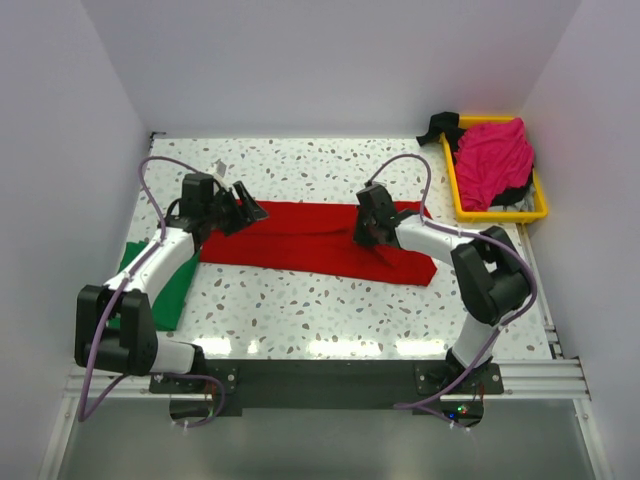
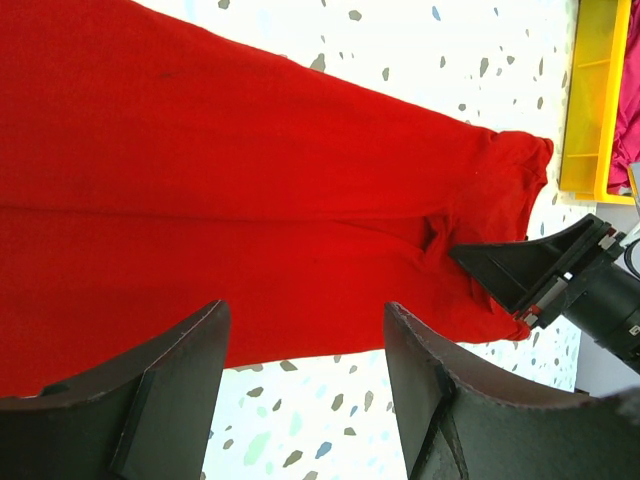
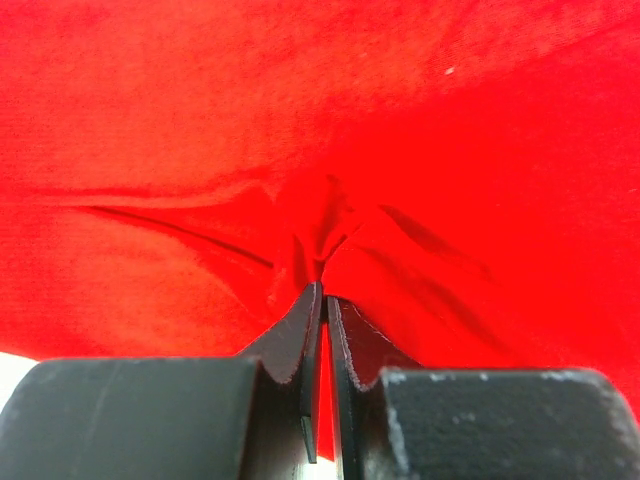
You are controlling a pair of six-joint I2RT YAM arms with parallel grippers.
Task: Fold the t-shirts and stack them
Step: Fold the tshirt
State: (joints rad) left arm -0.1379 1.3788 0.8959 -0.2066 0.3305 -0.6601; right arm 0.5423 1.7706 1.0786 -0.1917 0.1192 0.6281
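The red t-shirt [image 1: 310,240] lies folded into a long band across the middle of the table; it fills the left wrist view [image 2: 250,200] and the right wrist view [image 3: 200,150]. My right gripper [image 1: 362,236] is shut on a pinch of red cloth [image 3: 322,262] near the band's right end. My left gripper [image 1: 245,210] is open and empty above the band, near its left end. The green t-shirt [image 1: 170,285] lies folded at the left edge under my left arm. The magenta-pink t-shirt [image 1: 492,160] is bunched in the yellow tray [image 1: 455,195].
The yellow tray stands at the back right corner; its side shows in the left wrist view [image 2: 590,110]. A black cloth hangs over the tray's back left corner. White walls close the table at the back, left and right.
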